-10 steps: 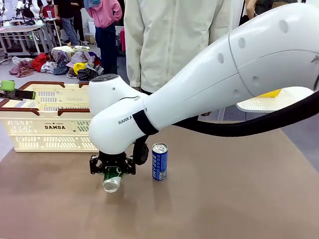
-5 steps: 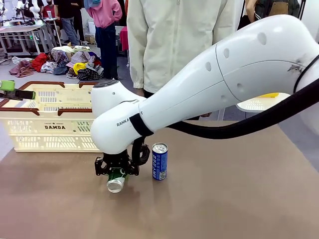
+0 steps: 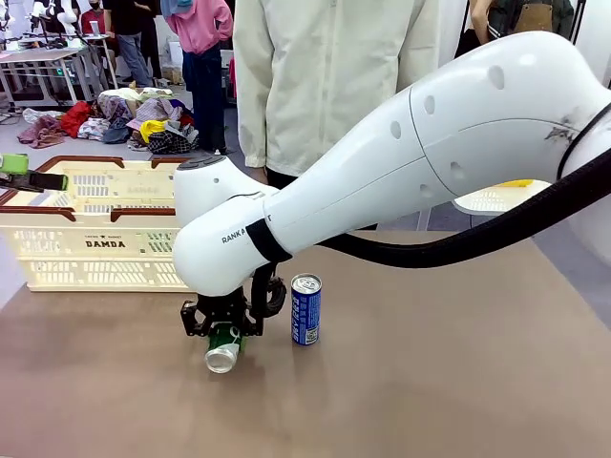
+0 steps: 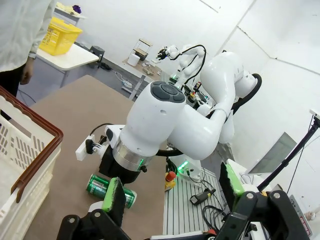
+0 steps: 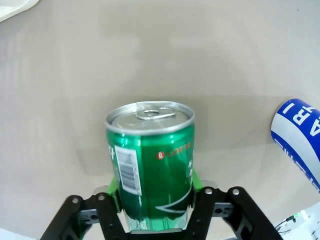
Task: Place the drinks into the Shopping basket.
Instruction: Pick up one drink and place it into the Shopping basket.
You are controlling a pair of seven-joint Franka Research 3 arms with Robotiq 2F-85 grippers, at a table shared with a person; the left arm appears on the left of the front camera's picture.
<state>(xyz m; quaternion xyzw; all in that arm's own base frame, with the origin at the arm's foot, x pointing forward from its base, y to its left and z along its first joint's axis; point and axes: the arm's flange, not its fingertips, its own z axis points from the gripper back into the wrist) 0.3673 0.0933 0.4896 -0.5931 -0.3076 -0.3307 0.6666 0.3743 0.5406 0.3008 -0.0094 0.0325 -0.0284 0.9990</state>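
1. Front view: the right arm (image 3: 401, 181) reaches across the middle of the desk (image 3: 430, 382), and its right hand (image 3: 222, 334) points down at the near-left part of the surface.
2. The green can (image 3: 222, 351) sits between the fingers of that hand. It is tipped over, with its silver base facing the robot's side, and it is low at the desk.
3. The blue can (image 3: 305, 308) stands upright on the desk just beside the green one, on the robot's right. The two are not touching.
4. The Shopping basket (image 3: 95, 243) stands at the far left of the desk, behind both cans. Both drinks are outside it.
5. A person (image 3: 325, 76) in a pale jacket stands at the far side.
6. Right wrist view: the right hand (image 5: 155, 186) has its green pads (image 5: 114, 186) close against both sides of the green can (image 5: 150, 165). I cannot tell whether they are pinching it or standing just clear. The blue can (image 5: 297, 137) shows at the right edge.
7. Left wrist view: the left hand (image 4: 171, 176) is spread wide, with nothing between its fingers.
8. From this view the green can (image 4: 97, 185) lies on its side on the desk (image 4: 75, 115) under the right arm. The basket's dark rim (image 4: 42, 120) is at the left.
9. In the front view, the left hand (image 3: 19, 172) hangs above the basket's left end.
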